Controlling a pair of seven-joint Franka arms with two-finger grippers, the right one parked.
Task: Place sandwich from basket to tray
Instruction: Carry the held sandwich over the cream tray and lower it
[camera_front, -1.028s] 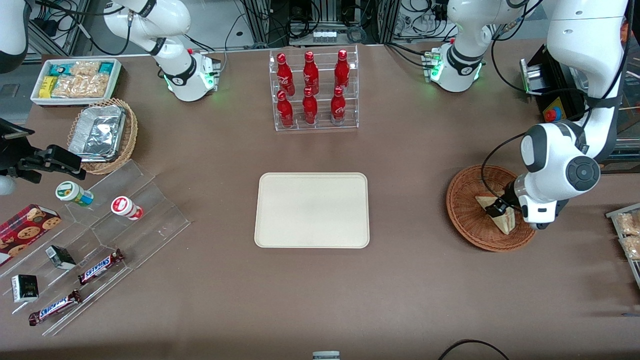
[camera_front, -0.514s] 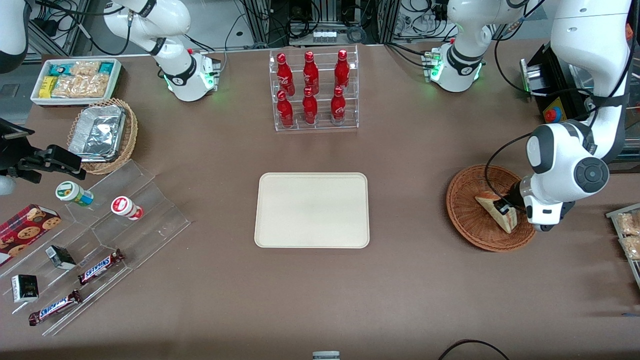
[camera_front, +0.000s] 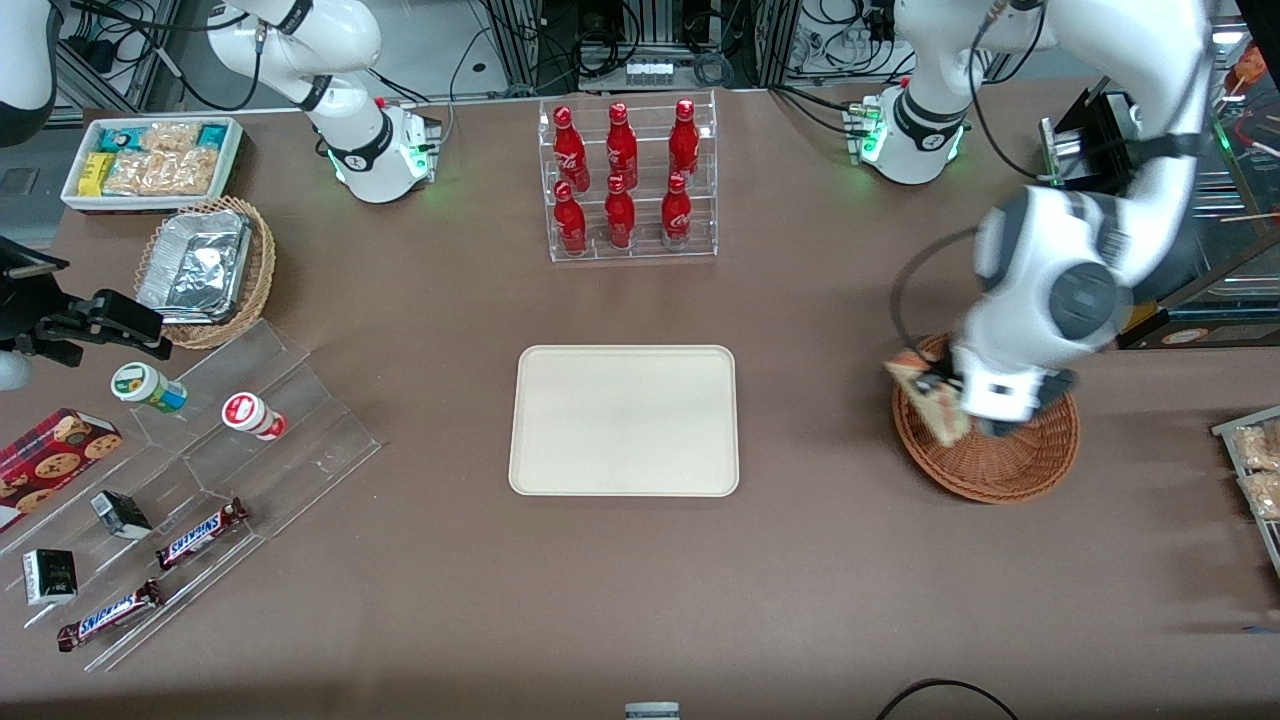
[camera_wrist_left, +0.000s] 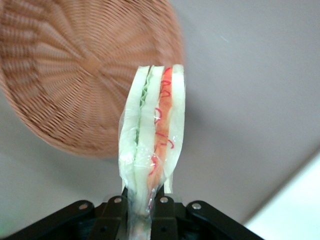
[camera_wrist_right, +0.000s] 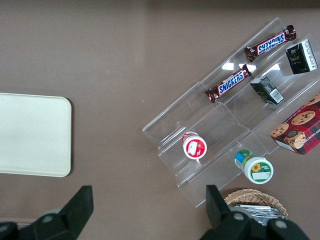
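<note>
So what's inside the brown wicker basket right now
Nothing can be seen in the basket: its woven bottom shows bare in the wrist view. The gripper holds the sandwich lifted over its rim. In the front view, the arm covers part of the basket.

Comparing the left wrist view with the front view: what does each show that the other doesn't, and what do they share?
Only the left wrist view shows the hand shut on the clear-wrapped triangular sandwich, with the red and green filling along its cut edge.

Of the two, only the front view shows the six red bottles in a clear rack, the tan wicker basket with foil containers and the stepped clear snack display.

Both show the sandwich lifted above the edge of the round reddish-brown wicker basket, plus the flat cream rectangular tray.
</note>
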